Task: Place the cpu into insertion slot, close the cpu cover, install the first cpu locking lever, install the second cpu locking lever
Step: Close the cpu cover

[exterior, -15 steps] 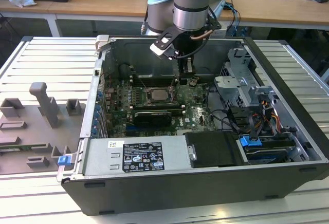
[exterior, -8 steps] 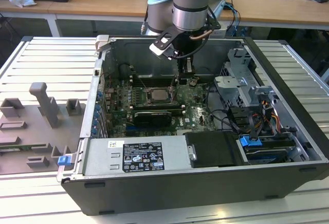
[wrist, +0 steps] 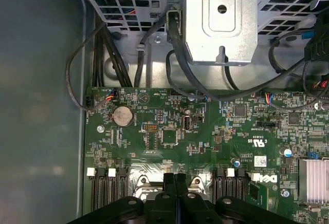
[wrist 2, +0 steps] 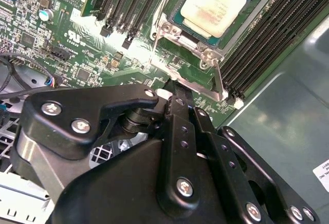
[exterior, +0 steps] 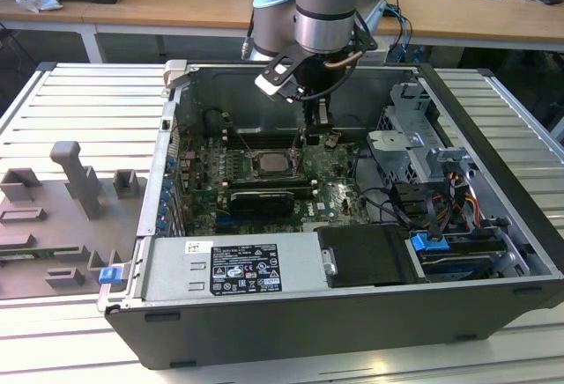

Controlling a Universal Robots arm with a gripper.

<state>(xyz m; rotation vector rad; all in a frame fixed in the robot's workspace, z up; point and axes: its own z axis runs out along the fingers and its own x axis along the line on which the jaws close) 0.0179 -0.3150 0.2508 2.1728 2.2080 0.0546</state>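
We see the cpu (wrist 2: 213, 5) seated in the insertion slot (wrist 2: 165, 29) near the middle of the green circuit board (wrist 2: 87, 54), the cpu cover (wrist 2: 193, 34) lying flat around it. The gripper (wrist: 175, 176) hangs at the slot's edge, fingers (wrist: 168, 180) pressed together; we cannot tell whether anything thin is pinched between them.

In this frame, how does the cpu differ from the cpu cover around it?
The cpu is a solid square with a pale beige face, while the cpu cover is a silvery metal frame with an open middle. The cpu sits inside the opening and the cpu cover rings its edges. The cpu's face looks dull with faint brownish marks, and the cpu cover glints. Both appear to lie flat on the green motherboard.
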